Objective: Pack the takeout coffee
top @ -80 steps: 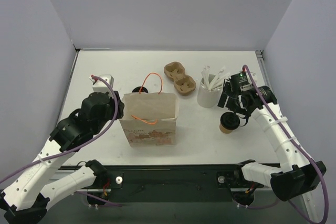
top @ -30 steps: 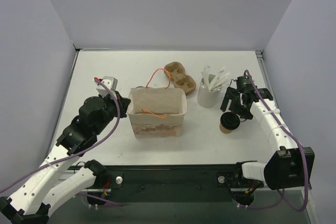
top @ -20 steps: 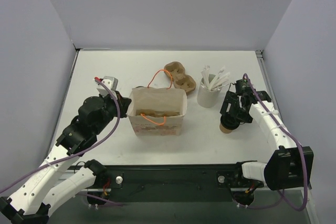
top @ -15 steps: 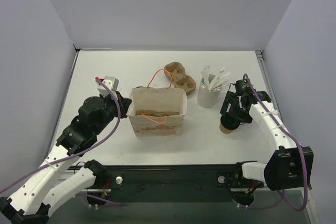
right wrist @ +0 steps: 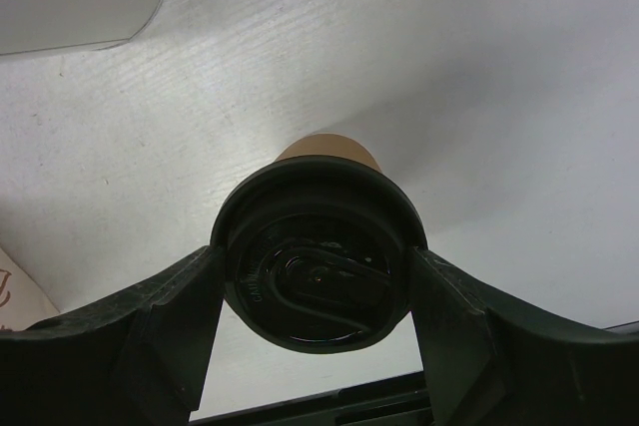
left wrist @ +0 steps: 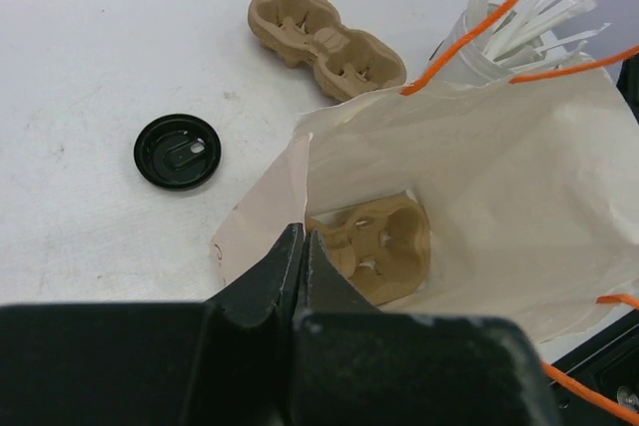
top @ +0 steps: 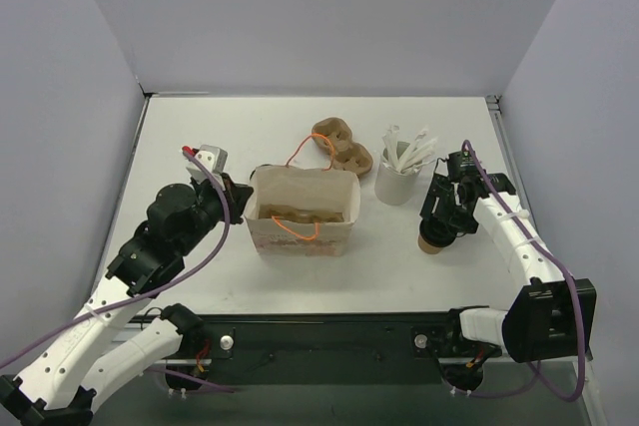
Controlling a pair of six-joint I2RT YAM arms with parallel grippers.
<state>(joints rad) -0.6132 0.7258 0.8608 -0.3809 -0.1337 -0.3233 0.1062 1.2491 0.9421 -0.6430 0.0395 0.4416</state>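
Observation:
The takeout coffee (top: 432,239) is a small kraft-brown cup with a black lid (right wrist: 318,268), standing upright on the table right of the bag. My right gripper (top: 440,225) sits over it from above. Its two fingers (right wrist: 170,321) press on opposite sides of the lid. The paper bag (top: 300,231) with orange handles stands open at the middle. My left gripper (left wrist: 303,238) is shut on the bag's left rim and holds the mouth open. A brown two-hole carrier (left wrist: 374,246) lies at the bag's bottom.
A second brown carrier (top: 341,147) lies behind the bag. A white cup of white sticks (top: 397,179) stands just left of my right gripper, close behind the coffee. A loose black lid (left wrist: 177,151) lies on the table behind the bag's left back corner.
My right gripper has come down over the coffee and its fingers have closed in onto the lid. The bag has shifted slightly back with my left gripper still on its rim.

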